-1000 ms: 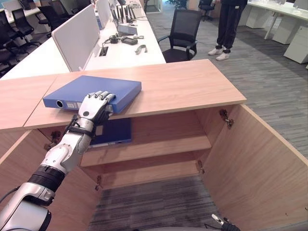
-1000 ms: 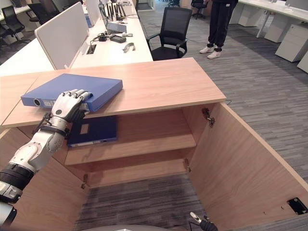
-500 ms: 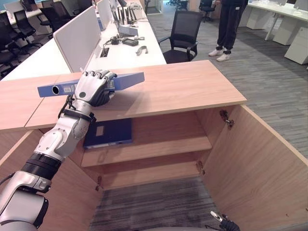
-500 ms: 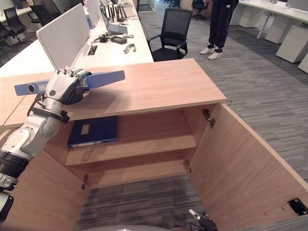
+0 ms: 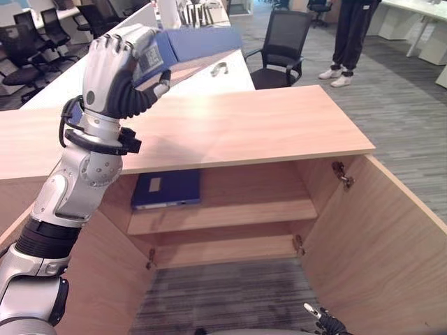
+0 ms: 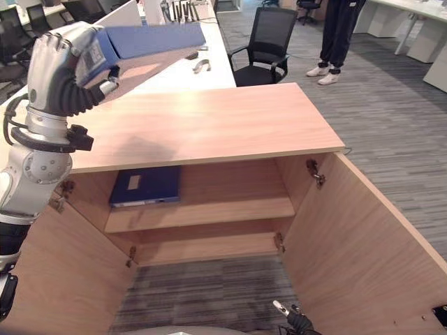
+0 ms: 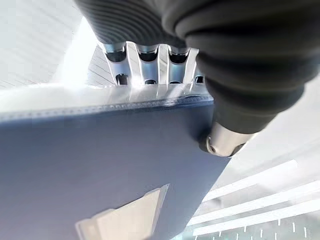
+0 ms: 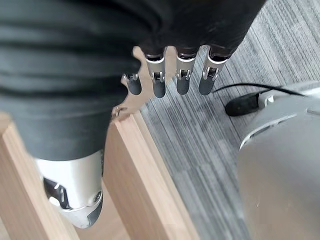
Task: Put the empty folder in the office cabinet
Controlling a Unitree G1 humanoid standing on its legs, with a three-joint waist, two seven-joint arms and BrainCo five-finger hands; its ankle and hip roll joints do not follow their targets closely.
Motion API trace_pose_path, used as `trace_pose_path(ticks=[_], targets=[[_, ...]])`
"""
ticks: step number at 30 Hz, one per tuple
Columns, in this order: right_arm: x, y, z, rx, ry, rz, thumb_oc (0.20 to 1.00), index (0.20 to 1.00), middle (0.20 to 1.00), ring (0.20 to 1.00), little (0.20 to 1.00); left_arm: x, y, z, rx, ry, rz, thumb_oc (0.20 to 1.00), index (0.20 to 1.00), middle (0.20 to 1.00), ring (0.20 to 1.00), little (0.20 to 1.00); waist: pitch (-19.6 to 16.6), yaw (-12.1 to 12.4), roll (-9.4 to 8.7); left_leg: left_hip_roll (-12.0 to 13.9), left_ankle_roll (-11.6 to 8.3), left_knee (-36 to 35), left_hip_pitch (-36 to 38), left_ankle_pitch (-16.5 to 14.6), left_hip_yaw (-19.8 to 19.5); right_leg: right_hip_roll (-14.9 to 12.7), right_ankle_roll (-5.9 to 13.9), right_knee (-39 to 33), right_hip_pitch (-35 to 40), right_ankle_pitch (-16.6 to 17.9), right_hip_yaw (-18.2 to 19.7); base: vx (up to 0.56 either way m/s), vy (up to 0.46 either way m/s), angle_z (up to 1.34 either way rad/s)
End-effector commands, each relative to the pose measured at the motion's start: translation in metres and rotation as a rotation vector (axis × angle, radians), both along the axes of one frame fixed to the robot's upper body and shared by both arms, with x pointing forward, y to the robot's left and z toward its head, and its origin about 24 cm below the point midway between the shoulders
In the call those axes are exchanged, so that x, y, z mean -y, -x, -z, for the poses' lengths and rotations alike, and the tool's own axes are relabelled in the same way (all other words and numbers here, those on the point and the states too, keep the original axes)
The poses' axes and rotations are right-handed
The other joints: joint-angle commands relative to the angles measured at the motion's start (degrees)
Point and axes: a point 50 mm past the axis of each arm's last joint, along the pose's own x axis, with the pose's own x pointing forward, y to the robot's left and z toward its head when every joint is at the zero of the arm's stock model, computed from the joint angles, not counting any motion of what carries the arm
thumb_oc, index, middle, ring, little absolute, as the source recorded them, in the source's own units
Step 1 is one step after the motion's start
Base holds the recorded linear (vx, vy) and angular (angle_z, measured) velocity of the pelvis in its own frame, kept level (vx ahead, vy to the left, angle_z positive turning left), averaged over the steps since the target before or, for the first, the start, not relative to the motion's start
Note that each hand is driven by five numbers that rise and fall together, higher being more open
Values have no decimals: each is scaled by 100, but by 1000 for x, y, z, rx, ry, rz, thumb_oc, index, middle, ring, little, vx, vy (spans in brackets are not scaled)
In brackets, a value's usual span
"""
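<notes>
The left hand [image 5: 119, 73] is gripping the blue folder [image 5: 195, 42] by its spine end, fingers curled round it, and holding it in the air at the upper left of the frame, above the cabinet [image 5: 279, 125]. The carrying step is under way. Next, I judge, the folder needs lowering and sliding onto a shelf [image 5: 237, 209] (another folder [image 5: 167, 188] is lying there). The right hand [image 8: 170, 80] is hanging with fingers relaxed.

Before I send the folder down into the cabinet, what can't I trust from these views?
- Blue folder: the left hand covers its near end in both eye views; the left wrist view is too close to show its far end.
- Whether it is empty: it is closed.
- Dark folder on the upper shelf: its back is shadowed under the cabinet top.
- Right hand: it hangs open over the floor.
</notes>
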Motion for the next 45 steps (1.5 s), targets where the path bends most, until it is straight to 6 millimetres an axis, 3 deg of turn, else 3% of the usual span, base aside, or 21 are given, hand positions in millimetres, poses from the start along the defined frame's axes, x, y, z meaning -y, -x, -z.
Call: trace_pose_path(ticks=[1, 14, 25, 40, 45], targets=[[-7, -29, -4, 66, -29, -2, 1000, 1000, 1000, 1000, 1000, -10, 19, -44, 153, 178, 150, 200, 200, 200, 200, 200, 112, 125, 61, 276, -350, 75, 428, -491, 50, -32, 281, 70, 3, -275, -261, -9, -10, 9], [-8, -37, -7, 84, -46, -31, 1000, 1000, 1000, 1000, 1000, -23, 35, -17, -114, 518, 663, 200, 200, 200, 200, 200, 139, 268, 115, 269, -328, 75, 404, -467, -105, -14, 204, 86, 102, -323, -369, -7, -7, 5], [-15, -34, -3, 51, -61, -63, 1000, 1000, 1000, 1000, 1000, -16, 34, 4, -256, 707, 955, 200, 200, 200, 200, 200, 169, 332, 111, 266, -318, 75, 368, -456, -189, -13, 178, 98, 137, -334, -445, -21, 2, 8], [-21, -40, -4, 51, -60, -140, 1000, 1000, 1000, 1000, 1000, -7, 28, 28, -373, 780, 985, 200, 200, 200, 200, 200, 208, 396, 66, 246, -287, 75, 337, -477, -178, -30, 181, 101, 102, -304, -422, -3, 0, 0], [-24, -80, -28, 245, -60, -231, 1000, 1000, 1000, 1000, 1000, -4, 25, 44, -448, 785, 956, 200, 200, 200, 200, 200, 223, 417, 25, 253, -279, 75, 333, -481, -179, -38, 195, 101, 88, -294, -418, 0, 0, 0]])
